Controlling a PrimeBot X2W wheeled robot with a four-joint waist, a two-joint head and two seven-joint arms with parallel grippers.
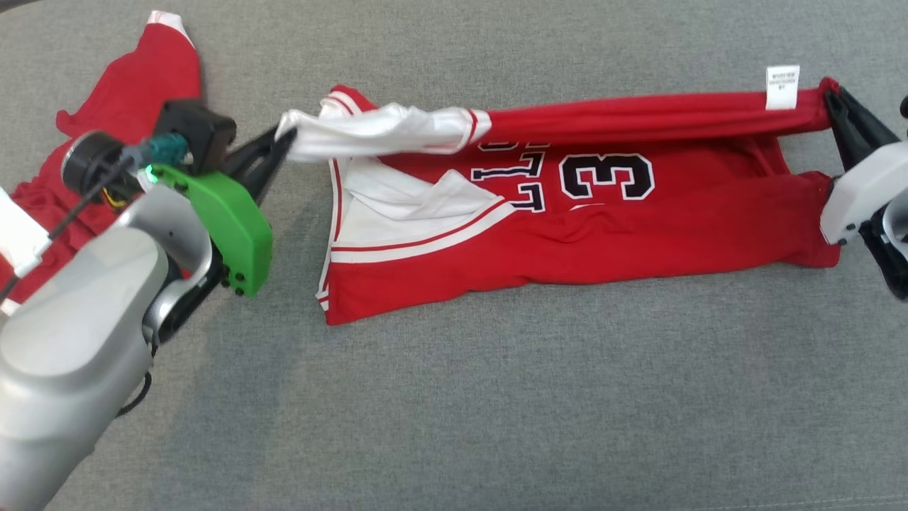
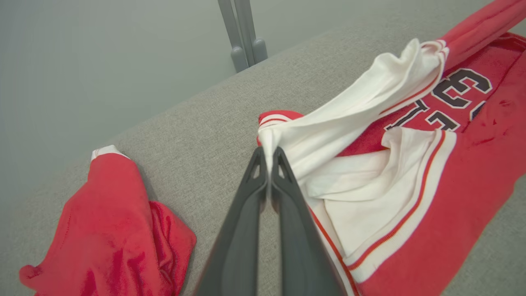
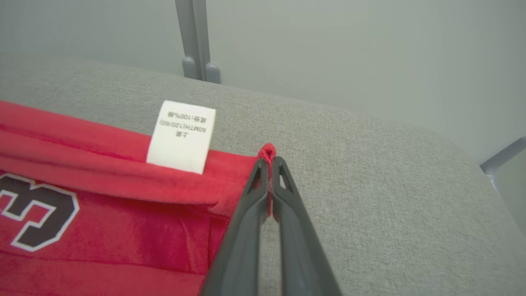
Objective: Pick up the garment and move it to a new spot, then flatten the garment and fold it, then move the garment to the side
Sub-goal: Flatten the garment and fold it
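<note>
The garment (image 1: 567, 234) is a red jersey with white trim and dark lettering, spread across the grey surface. Its far edge is lifted and pulled taut between both grippers. My left gripper (image 1: 286, 136) is shut on the white end of that edge, and the left wrist view shows the gripper (image 2: 269, 154) pinching white cloth (image 2: 349, 111). My right gripper (image 1: 830, 92) is shut on the red corner, next to a white label (image 1: 782, 87). In the right wrist view the gripper (image 3: 268, 160) pinches a red tip of the garment (image 3: 102, 205) beside the label (image 3: 181, 137).
A second red garment (image 1: 120, 121) lies crumpled at the far left, partly behind my left arm; its heap (image 2: 111, 230) lies left of my fingers. The grey padded surface (image 1: 496, 397) ends at its far edge, with a grey metal post (image 2: 242, 33) and a pale wall beyond.
</note>
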